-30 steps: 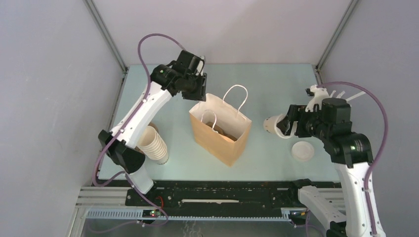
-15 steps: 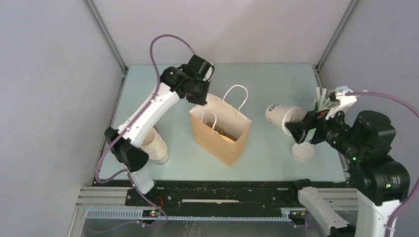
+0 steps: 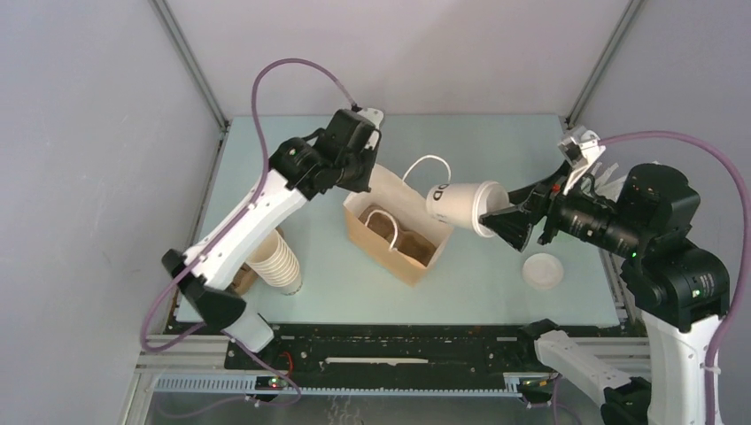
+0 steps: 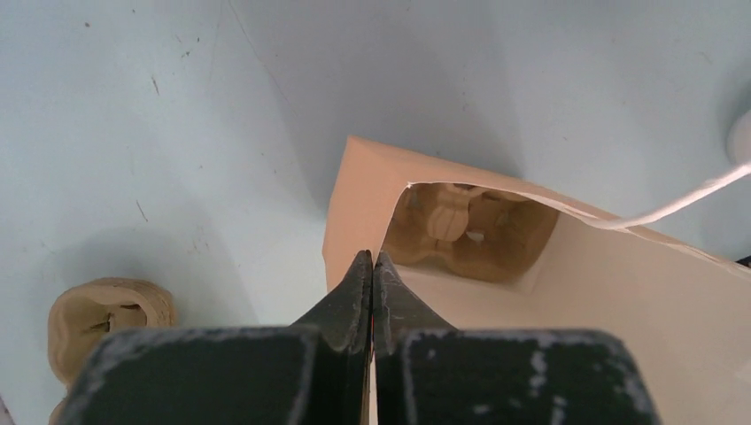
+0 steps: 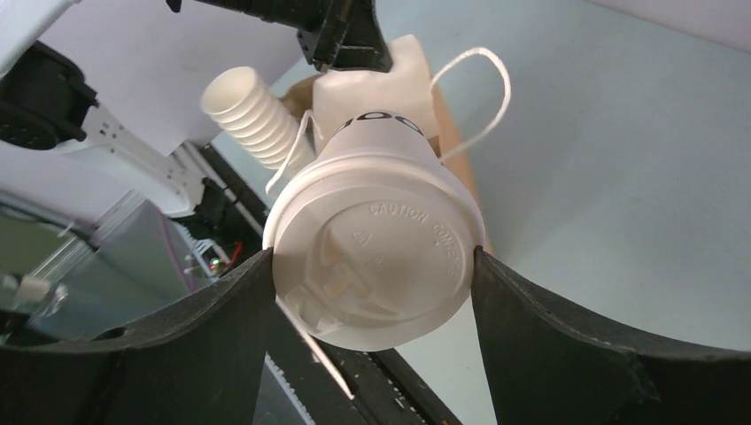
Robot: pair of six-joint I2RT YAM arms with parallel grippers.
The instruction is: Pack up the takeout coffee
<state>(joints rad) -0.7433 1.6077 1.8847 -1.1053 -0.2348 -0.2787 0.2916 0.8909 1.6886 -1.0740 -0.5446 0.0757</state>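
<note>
— What has moved?

— The cup (image 3: 460, 205) has travelled left, from over the right side of the tabletop (image 3: 496, 142) to the bag (image 3: 383, 257). The left fingers (image 4: 359, 292), apart a second ago, have come together.

— On what?

— On the bag's rim, at its far-left corner. They pinch the paper edge, and the mouth gapes towards the camera above.

— And the right fingers (image 5: 567, 345)?

— Spread wide around the cup's lid end, one on each side. The cup hangs in the air on its side, lid facing the right wrist and base pointing left at the bag.

— How close to the bag?

— From above, its base overlaps the bag's far-right corner, beside the string handle (image 3: 425, 168). Whether it touches the paper I cannot tell.

— Anything in the bag?

— A tan pulp carrier (image 4: 460, 226) at the bottom.

— What else is there?

— The stack (image 3: 276, 261) of cups stands left of the bag, and a loose lid (image 3: 542, 271) lies on the right, below the right fingers.
</note>
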